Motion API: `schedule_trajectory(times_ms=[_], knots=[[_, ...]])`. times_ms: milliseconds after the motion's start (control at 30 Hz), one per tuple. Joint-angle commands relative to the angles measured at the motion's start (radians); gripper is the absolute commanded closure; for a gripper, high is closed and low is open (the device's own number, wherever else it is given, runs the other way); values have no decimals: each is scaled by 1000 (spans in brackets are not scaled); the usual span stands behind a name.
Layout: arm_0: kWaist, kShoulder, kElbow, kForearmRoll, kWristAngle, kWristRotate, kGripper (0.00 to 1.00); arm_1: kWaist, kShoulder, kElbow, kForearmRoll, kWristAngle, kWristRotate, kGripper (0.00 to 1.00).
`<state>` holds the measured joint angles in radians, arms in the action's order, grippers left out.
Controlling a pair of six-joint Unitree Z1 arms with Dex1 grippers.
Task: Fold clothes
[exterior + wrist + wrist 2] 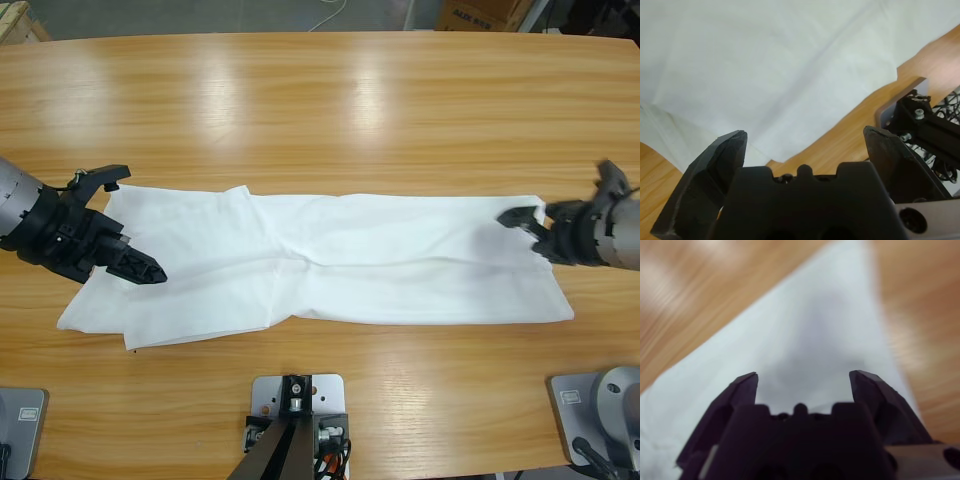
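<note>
White cotton is lying flat along the near half of your wooden counter (330, 90): the T-shirt (330, 260), folded into a long band. Your left hand (128, 220) is hovering spread over its left end, while your right hand (530, 222) is moving spread at its far right corner, pinching nothing.
</note>
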<state>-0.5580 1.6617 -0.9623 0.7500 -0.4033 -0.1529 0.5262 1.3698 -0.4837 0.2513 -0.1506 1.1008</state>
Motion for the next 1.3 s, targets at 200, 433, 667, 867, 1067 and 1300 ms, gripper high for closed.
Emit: schedule_trajectory(times_ms=[200, 433, 667, 867, 1067, 1300], knots=[[-11, 11, -3, 14, -11, 9, 92, -187, -122, 32, 135, 31, 71, 266], [-13, 15, 1, 12, -11, 9, 92, -187, -112, 29, 133, 169, 70, 317], [-13, 10, 9, 13, -11, 9, 92, -186, -28, 49, 45, 188, 64, 314], [-13, 13, 7, 12, -11, 9, 92, -186, -73, 39, 145, 116, 70, 312], [-13, 12, 8, 13, -11, 9, 92, -186, -39, 41, 117, 128, 70, 312], [-13, 10, 10, 14, -10, 9, 92, -186, -8, 42, 78, 136, 64, 321]])
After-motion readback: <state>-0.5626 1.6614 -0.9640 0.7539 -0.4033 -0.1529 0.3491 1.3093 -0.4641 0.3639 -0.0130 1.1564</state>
